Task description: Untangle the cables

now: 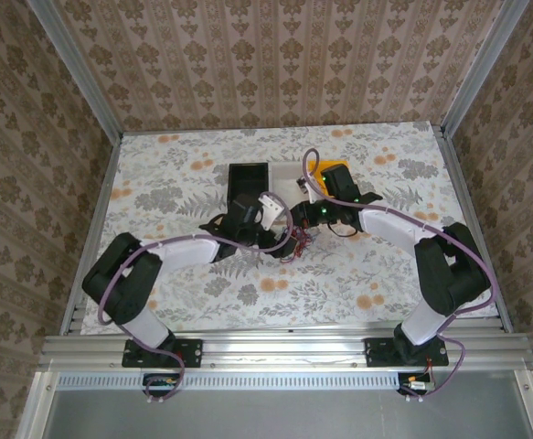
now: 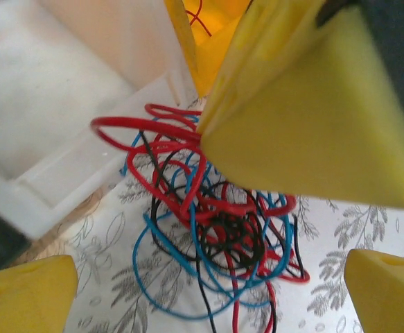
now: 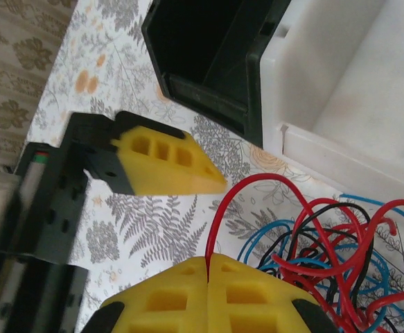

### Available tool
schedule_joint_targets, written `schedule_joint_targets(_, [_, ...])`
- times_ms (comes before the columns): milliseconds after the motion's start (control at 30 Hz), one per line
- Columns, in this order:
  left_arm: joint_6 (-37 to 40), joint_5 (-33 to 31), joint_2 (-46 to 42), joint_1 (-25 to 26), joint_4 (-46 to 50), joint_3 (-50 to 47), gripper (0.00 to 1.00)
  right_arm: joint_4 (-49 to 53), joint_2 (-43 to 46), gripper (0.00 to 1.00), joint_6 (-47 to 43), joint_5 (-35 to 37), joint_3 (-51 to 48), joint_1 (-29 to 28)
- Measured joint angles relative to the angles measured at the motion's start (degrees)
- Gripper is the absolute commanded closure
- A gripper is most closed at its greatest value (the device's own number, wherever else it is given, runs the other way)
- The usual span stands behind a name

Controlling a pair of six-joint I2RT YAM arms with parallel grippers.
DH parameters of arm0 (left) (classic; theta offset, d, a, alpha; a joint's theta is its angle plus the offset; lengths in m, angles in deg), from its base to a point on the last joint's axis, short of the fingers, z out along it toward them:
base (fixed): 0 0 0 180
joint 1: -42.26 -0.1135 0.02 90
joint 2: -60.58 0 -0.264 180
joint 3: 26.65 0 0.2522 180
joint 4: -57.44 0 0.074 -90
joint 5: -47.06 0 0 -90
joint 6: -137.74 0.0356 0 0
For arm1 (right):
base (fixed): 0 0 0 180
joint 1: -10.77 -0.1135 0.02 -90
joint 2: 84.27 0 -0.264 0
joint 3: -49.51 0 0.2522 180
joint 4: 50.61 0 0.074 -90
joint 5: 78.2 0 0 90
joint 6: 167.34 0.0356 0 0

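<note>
The cables (image 2: 222, 236) lie as a loose tangle of red, blue and black wires on the flowered table (image 2: 368, 222), in front of the bins. My left gripper (image 2: 210, 267) hangs open just above the tangle, one yellow finger on each side (image 2: 21, 295), and nothing is gripped. My right gripper (image 3: 207, 262) is shut on one red cable (image 3: 219, 208), which arches up from the tangle (image 3: 333, 243) into the closed pads. In the left wrist view those closed right fingers (image 2: 305, 118) loom at upper right, pinching the red loop. From above, both grippers (image 1: 275, 233) (image 1: 304, 222) meet over the cables (image 1: 293, 247).
Three bins stand side by side just behind the tangle: a black bin (image 1: 248, 178), a white bin (image 1: 289, 176) and a yellow bin (image 1: 335, 172). The white bin's wall (image 2: 84, 173) is close to the cables. One left finger (image 3: 163, 163) hovers near my right gripper.
</note>
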Motion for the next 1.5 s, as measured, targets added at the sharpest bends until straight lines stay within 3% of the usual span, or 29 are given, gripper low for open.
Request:
schedule_joint_targets(100, [0.4, 0.5, 3.9, 0.0, -0.1, 2.6, 0.08, -2.0, 0.6, 1.0, 1.9, -0.9, -0.9, 1.1])
schedule_joint_targets(200, [0.9, 0.7, 6.4, 0.0, -0.4, 4.3, 0.21, -3.6, 1.4, 1.0, 3.9, -1.3, -2.4, 2.9])
schedule_joint_targets(433, [2.0, 1.8, 9.8, 0.0, -0.3, 5.6, 0.73, -8.6, 4.1, 1.0, 9.2, -2.4, -5.7, 5.9])
schedule_joint_targets(633, [1.8, 2.1, 10.3, -0.1, -0.4, 5.8, 1.0, -10.3, 9.5, 1.0, 12.2, 0.1, -8.0, 7.7])
schedule_joint_targets(767, [1.4, 1.6, 9.9, -0.8, -1.4, 4.4, 1.0, -10.1, 14.7, 1.0, 13.6, 6.8, -8.6, 9.6])
schedule_joint_targets(1033, [-0.8, -0.6, 2.7, -2.8, -1.6, -4.5, 1.0, -7.5, 26.7, 1.0, 14.3, 29.2, -8.5, 13.4])
schedule_joint_targets(1133, [-1.8, -1.0, 0.9, -3.3, -1.9, -7.0, 1.0, -6.1, 28.4, 1.0, 14.3, 34.4, -8.4, 15.3])
schedule_joint_targets(1200, [-2.5, -1.1, -0.1, -3.5, -2.1, -8.0, 1.0, -5.2, 28.5, 1.0, 14.0, 35.6, -8.3, 16.4])
schedule_joint_targets(1333, [-2.9, -1.0, -0.5, -3.5, -2.3, -8.5, 1.0, -3.4, 24.8, 0.88, 11.3, 32.9, -5.6, 15.8])
schedule_joint_targets(1500, [-2.5, -0.6, -0.5, -3.3, -1.6, -8.0, 1.0, -0.4, 14.5, 0.69, 4.9, 23.9, -1.3, 6.1])
